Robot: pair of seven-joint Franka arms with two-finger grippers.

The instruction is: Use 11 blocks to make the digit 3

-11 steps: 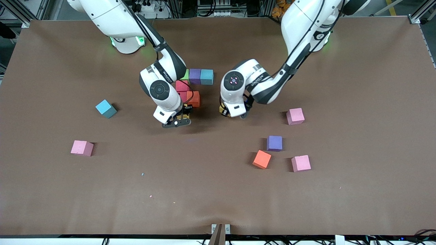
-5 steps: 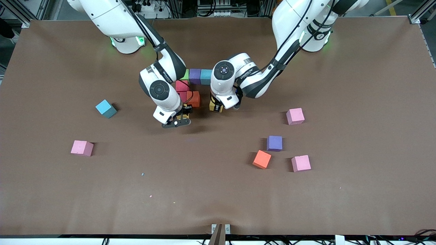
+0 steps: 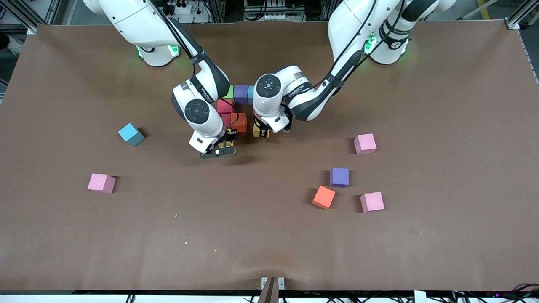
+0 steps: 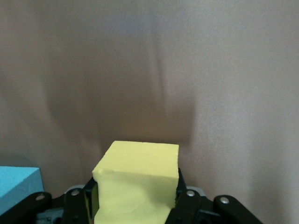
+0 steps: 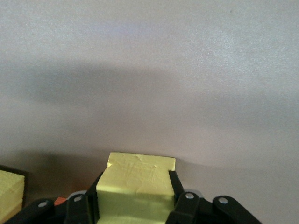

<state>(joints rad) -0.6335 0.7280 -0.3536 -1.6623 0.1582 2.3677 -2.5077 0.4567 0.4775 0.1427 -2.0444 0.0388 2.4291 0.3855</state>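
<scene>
Landmark: I place everything against the orange block [image 3: 240, 122] at the front of the half-built digit 3 [image 3: 236, 107].
Left gripper [image 3: 262, 131]: pinching a yellow block [image 4: 138, 179], which fills the space between its fingers [image 4: 184, 198]; it sits just beside the orange block, on the side of the left arm's end of the table.
Right gripper [image 3: 227, 141]: I see it clamped on a second yellow block [image 5: 135, 186], down close to the table just at the orange block's front corner (mostly hidden under the wrist from the front).
Digit 3: a row of green [image 3: 229, 91], purple [image 3: 241, 93] and light blue [image 3: 250, 94] cubes lies farther from the front camera than the orange block, with a red block [image 3: 225, 106] between them; another red cube touches the orange one.
Loose blocks, right arm's end: a light blue cube [image 3: 130, 134] and a pink cube [image 3: 101, 183], both well apart from the orange block.
Loose blocks, left arm's end: a pink cube [image 3: 364, 144], a purple cube [image 3: 339, 177], an orange cube [image 3: 323, 197] and another pink cube [image 3: 372, 202], all nearer the front camera than the landmark.
Table [image 3: 442, 105]: brown mat.
</scene>
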